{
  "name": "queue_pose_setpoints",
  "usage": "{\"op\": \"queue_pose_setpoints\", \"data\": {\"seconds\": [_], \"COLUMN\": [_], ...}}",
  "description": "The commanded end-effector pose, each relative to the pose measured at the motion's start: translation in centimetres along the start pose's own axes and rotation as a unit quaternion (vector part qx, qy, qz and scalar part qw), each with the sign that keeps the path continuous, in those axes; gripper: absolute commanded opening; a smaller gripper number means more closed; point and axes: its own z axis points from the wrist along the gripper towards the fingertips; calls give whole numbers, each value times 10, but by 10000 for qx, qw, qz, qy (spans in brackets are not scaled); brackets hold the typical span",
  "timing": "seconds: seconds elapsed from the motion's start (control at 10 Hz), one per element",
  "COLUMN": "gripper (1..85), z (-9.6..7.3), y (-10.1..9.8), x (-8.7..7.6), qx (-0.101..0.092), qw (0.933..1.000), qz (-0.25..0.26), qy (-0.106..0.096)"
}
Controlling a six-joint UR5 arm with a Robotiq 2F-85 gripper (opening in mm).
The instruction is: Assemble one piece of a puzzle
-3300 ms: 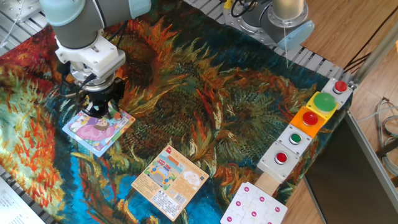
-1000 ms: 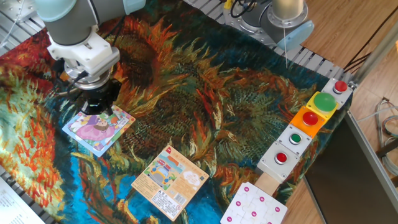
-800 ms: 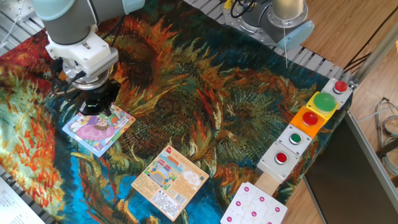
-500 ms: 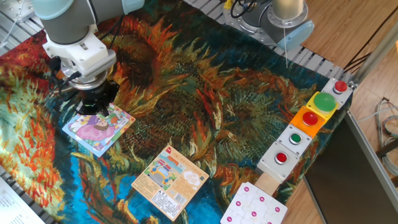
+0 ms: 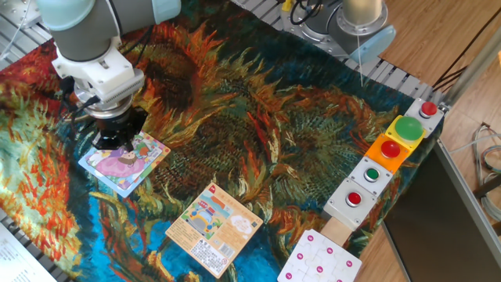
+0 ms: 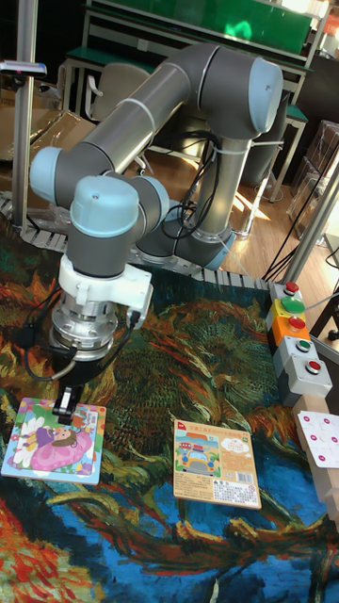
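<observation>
The puzzle [image 5: 124,163] lies flat on the patterned cloth at the left, a pastel square with a pink-purple figure; in the tall fixed view the puzzle [image 6: 52,440] is at the lower left. A pale whitish-green patch that looks like the piece [image 5: 144,144] sits in the puzzle's far corner, level with the rest. My gripper [image 5: 109,141] hangs over the puzzle's far edge, just left of that patch. One dark fingertip [image 6: 64,405] shows at the puzzle's top edge. The wrist hides the gap between the fingers, and nothing shows between them.
An orange printed card [image 5: 213,229] lies on the cloth in front of the puzzle. A white board with pink dots [image 5: 321,258] is at the front right. A row of button boxes [image 5: 385,157] lines the right edge. The arm's base [image 5: 352,23] stands at the back.
The gripper has drifted left and slightly up along the puzzle's far edge, uncovering the pale corner patch. The puzzle and card have not moved.
</observation>
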Motion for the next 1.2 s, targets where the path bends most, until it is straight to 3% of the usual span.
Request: {"op": "queue_pose_setpoints", "data": {"seconds": [0.0,0.4,1.1], "gripper": [13,13,13], "z": [5,15,15], "y": [-9,-4,-6], "x": [-7,-13,-10], "qx": [94,104,123], "qw": [9999,9997,9995], "qz": [-73,-127,-245], "qy": [-78,-177,-137]}}
